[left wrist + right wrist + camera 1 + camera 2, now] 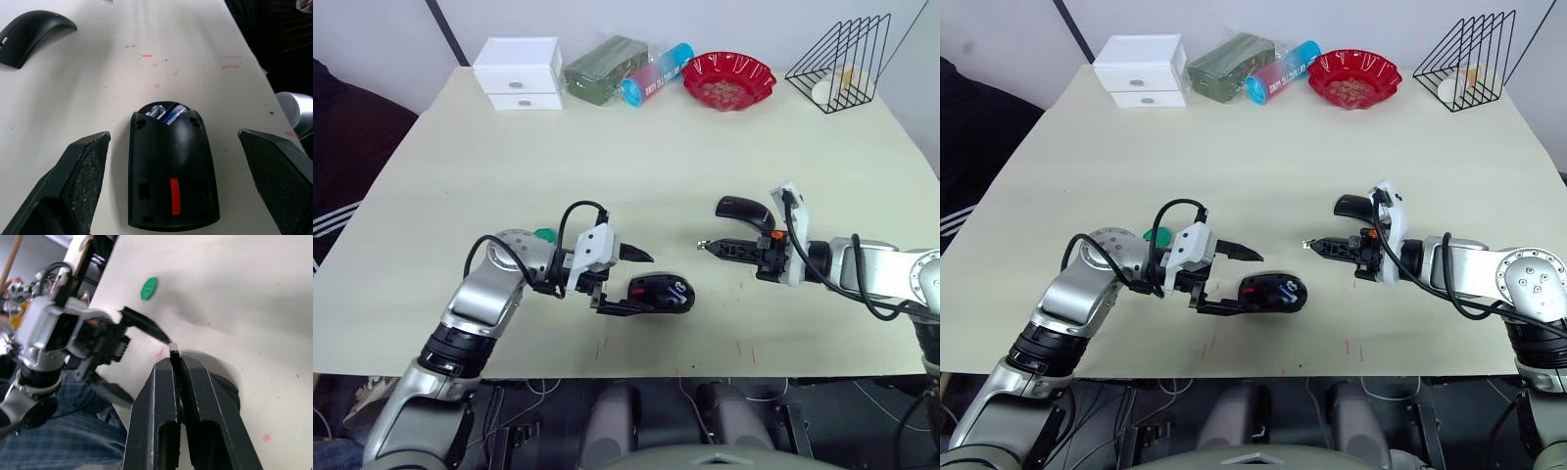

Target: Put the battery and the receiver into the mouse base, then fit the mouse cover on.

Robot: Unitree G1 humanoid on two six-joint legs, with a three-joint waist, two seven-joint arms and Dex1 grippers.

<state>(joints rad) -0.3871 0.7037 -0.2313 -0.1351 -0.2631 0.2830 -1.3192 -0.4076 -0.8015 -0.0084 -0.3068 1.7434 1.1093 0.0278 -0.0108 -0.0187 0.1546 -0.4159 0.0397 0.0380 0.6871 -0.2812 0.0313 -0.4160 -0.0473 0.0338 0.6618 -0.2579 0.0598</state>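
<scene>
Left tool [628, 281] is wide open, and its two black fingers [83, 171] sit on either side of the mouse base [662, 293] without touching it. Between those fingers the mouse base lies flat on the pale desk [636, 157], near the front edge. It is black with a small red patch on top. In the left wrist view its far end is open, and a battery [168, 113] with some blue on it lies inside.

Right tool [707, 246] is pressed shut on the receiver [173, 348], a tiny silver piece that sticks out at its tip. It hangs well above the desk, a little way to the right of the mouse base, and points toward it.

Just behind the right tool lies the mouse cover [744, 211], a plain black curved shell on the desk.

A small green thing [148, 288] lies on the desk beside the left arm. At the far edge of the desk stand a white box with drawers [519, 72], a red bowl [728, 79] and a black wire rack [842, 61].
</scene>
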